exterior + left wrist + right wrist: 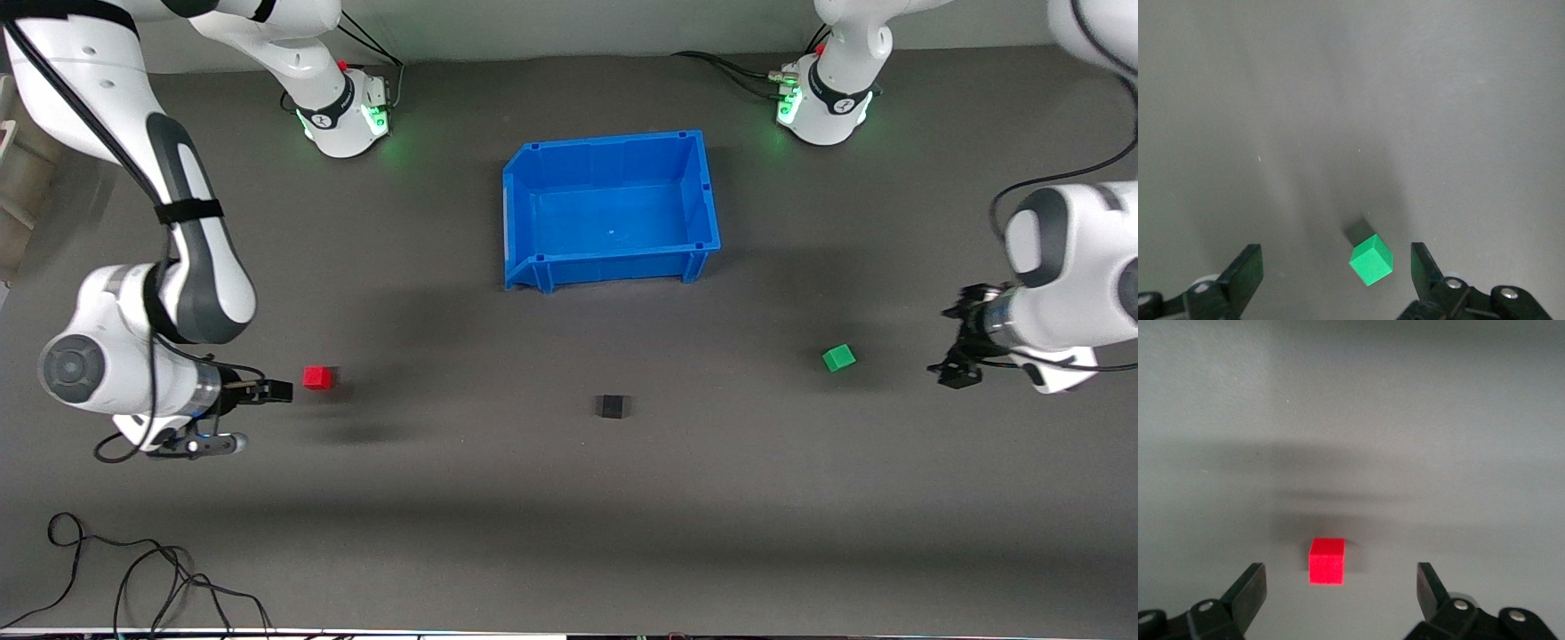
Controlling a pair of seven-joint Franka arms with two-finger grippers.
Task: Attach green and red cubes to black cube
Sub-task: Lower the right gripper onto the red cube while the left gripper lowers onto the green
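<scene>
The black cube (613, 407) sits on the dark table, nearer the front camera than the blue bin. The red cube (317, 377) lies toward the right arm's end; in the right wrist view the red cube (1327, 561) lies just ahead of the gap between the open fingers. My right gripper (274, 390) is open and empty beside it. The green cube (838, 357) lies toward the left arm's end; in the left wrist view the green cube (1371, 259) sits between the spread fingers' lines, nearer one finger. My left gripper (958, 357) is open and empty beside it.
An empty blue bin (524, 189) stands mid-table near the robot bases. Loose black cables (133, 569) lie at the table's front edge toward the right arm's end.
</scene>
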